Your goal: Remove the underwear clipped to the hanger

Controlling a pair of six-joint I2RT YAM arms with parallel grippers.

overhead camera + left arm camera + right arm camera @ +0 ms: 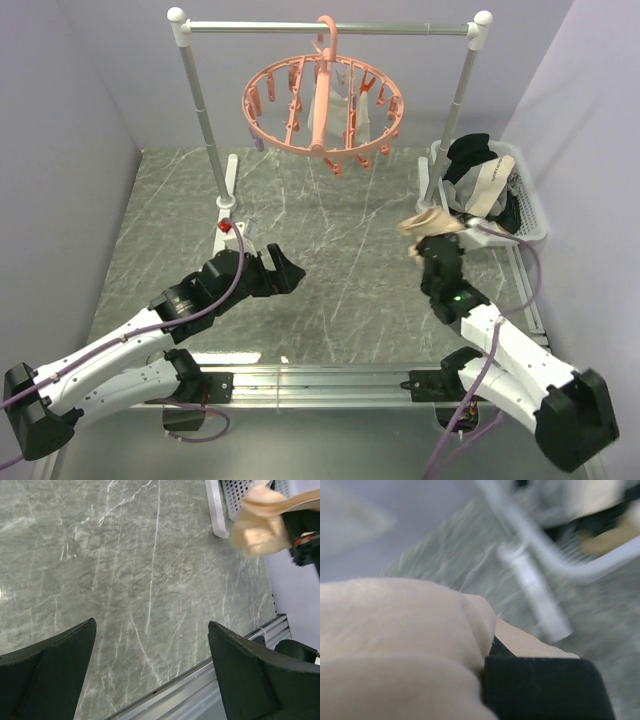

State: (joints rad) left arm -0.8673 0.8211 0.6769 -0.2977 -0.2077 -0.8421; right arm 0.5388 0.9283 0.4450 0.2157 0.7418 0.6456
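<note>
The salmon-pink hanger (322, 105) hangs from the rail at the back, with pale underwear (328, 95) clipped inside its ring. My right gripper (432, 228) is shut on a cream-beige piece of underwear (428, 222) just left of the basket, above the table. That same fabric (405, 630) fills the lower left of the right wrist view and covers one finger, so only the black finger (545, 690) shows. It also appears in the left wrist view as a bunched beige lump (262, 527). My left gripper (290, 270) (151, 624) hangs open over the marble tabletop, nothing between its fingers.
A white basket (530, 215) (220, 510) at the right holds black and cream garments (480, 165). The silver rail (330, 28) stands on two posts, its left foot (228, 215) near my left arm. An aluminium rail (330, 380) runs along the near edge.
</note>
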